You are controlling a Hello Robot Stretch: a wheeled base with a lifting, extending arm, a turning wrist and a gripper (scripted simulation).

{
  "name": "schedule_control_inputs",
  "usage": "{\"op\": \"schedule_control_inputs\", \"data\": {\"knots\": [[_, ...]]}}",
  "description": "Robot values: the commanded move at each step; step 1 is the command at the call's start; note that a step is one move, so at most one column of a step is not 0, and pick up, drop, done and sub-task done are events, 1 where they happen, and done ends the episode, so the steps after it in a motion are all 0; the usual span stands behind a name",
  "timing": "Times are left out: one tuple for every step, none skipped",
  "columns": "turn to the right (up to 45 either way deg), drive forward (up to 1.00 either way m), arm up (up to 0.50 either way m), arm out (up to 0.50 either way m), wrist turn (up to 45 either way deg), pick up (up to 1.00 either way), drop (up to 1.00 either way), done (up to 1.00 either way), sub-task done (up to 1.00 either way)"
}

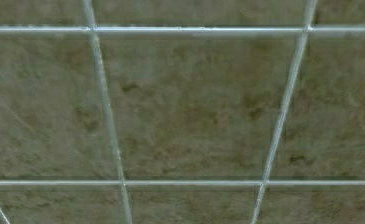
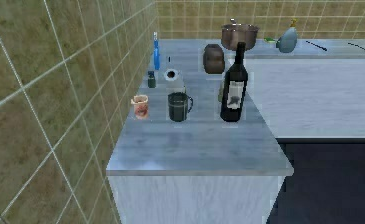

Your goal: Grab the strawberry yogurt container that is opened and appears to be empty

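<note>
Pink cup (image 2: 141,105) on grey counter (image 2: 190,150), just beside dark mug (image 2: 179,105), near bottle (image 2: 232,85); jaws' state unknown to us.

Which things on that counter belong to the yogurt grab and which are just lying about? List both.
For the job: small pink cup, likely the yogurt container, on the counter.

Lying about: dark mug, wine bottle, blue bottle, brown jar, copper pot.
</note>
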Motion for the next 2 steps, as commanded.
{"op": "schedule_control_inputs", "data": {"knots": [[0.0,0.0,0.5,0.0,0.0,0.0,0.0,0.0,0.0],[0.0,0.0,0.38,0.0,0.0,0.0,0.0,0.0,0.0]]}}
